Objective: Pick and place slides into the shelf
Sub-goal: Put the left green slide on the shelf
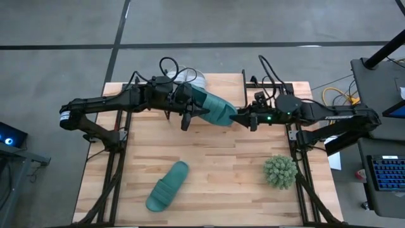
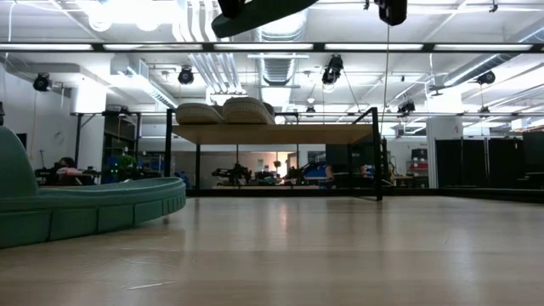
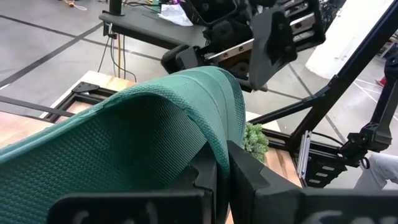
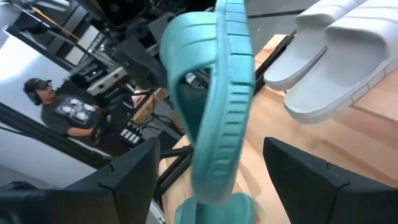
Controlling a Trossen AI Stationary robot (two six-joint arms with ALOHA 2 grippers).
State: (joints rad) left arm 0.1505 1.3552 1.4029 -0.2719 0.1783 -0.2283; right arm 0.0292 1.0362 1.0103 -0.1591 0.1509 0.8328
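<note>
Left gripper (image 1: 187, 114) clamped on teal slide (image 1: 214, 109), held in the air over far middle of table (image 1: 221, 171), thin edge pinched between dark fingers (image 3: 245, 168), presumably for a handover. Right gripper (image 1: 245, 118) just beside slide's toe, jaws apart on either side of sole edge, not yet closed. Pale slides (image 2: 225, 112) already up on shelf (image 2: 272, 133) at far edge. Second teal slide (image 1: 168, 185) flat on near left of table, waiting. Spiky plant ball (image 1: 280, 171) at near right. No readable brand or writing anywhere.
</note>
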